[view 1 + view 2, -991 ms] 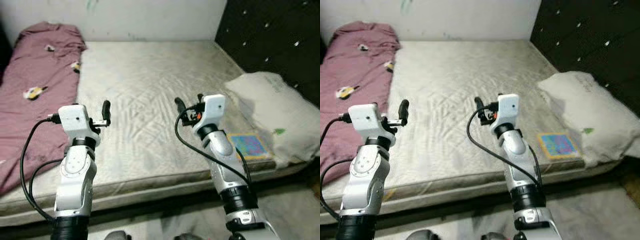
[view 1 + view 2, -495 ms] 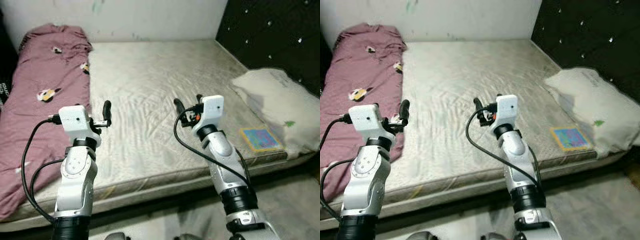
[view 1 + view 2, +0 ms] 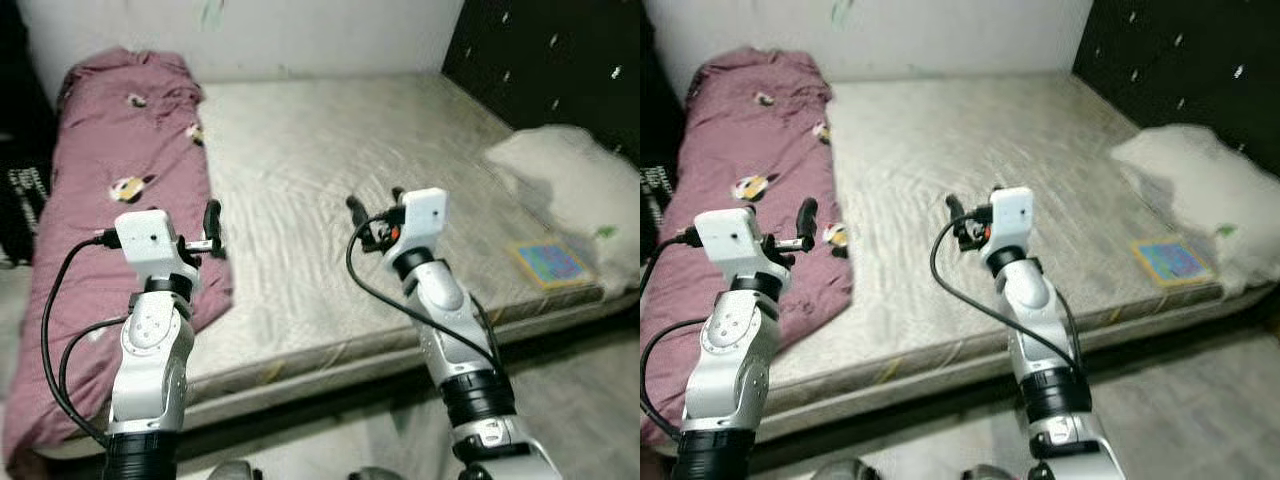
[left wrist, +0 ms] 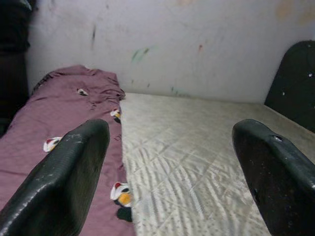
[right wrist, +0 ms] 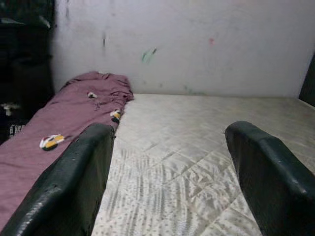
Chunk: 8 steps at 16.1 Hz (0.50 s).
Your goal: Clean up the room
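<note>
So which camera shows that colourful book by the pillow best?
The left eye view: the colourful book lies flat near the mattress edge beside the pillow, though blurred. The right eye view gives much the same. Both wrist views face the bare mattress and the wall instead.

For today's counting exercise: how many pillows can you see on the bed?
1. The pillow lies at the robot's right end of the mattress, against the dark headboard, just beyond a colourful book. The maroon blanket could hide more.
</note>
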### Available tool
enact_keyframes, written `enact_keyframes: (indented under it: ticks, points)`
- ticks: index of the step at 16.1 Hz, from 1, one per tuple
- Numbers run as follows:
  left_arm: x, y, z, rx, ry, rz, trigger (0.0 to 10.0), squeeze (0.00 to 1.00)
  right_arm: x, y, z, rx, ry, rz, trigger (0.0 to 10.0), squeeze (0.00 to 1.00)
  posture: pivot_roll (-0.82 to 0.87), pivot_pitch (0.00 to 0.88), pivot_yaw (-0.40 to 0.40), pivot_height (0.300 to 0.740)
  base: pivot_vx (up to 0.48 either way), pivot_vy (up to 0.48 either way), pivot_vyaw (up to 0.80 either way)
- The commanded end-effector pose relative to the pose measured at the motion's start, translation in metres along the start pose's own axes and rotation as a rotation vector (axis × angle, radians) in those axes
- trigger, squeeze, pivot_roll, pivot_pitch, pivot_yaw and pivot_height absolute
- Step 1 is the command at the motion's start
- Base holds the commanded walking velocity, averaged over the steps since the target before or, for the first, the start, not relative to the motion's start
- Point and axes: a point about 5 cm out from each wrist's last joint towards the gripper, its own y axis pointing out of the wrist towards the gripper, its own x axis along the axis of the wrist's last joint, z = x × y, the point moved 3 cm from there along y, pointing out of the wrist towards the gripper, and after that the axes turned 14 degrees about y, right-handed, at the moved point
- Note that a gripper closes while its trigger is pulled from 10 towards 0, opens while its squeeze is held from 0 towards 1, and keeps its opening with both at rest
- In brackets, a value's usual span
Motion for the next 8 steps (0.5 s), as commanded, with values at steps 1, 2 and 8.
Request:
enact_keyframes:
  ticks: [1,2,8]
  points:
    - [0.001,0.000,-0.006,-0.019,-0.005,-0.004,10.0,0.00,0.003,-0.003,-0.010,-0.029,-0.005,-0.006,10.0,0.00,0.03,0.000,-0.045,0.740,0.000,0.465,0.00]
    - [0.001,0.000,-0.004,-0.013,0.000,-0.003,10.0,0.00,0.003,-0.003,-0.010,-0.030,-0.005,-0.006,10.0,0.00,0.03,0.000,-0.045,0.740,0.000,0.469,0.00]
    - [-0.002,-0.002,0.009,0.062,0.043,-0.004,10.0,0.00,0.002,-0.003,-0.009,-0.028,0.000,-0.008,10.0,0.00,0.03,0.000,-0.044,0.740,0.000,0.467,0.00]
